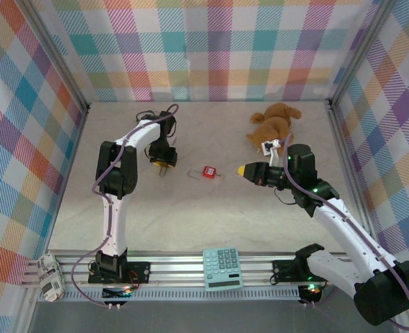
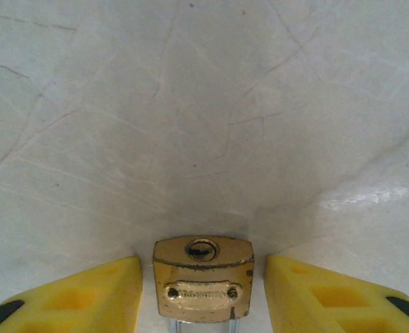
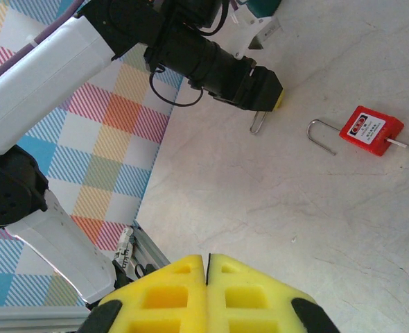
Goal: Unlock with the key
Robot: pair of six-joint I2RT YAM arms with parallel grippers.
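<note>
My left arm reaches far forward, wrist bent down, left gripper [image 1: 161,165] with jaws spread apart. My right gripper [image 1: 245,169] points left, fingers [image 3: 170,295] pressed together.

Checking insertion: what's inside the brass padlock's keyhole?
The brass padlock shows a dark slot in its keyhole, with nothing sticking out of it. Deeper inside is hidden.
</note>
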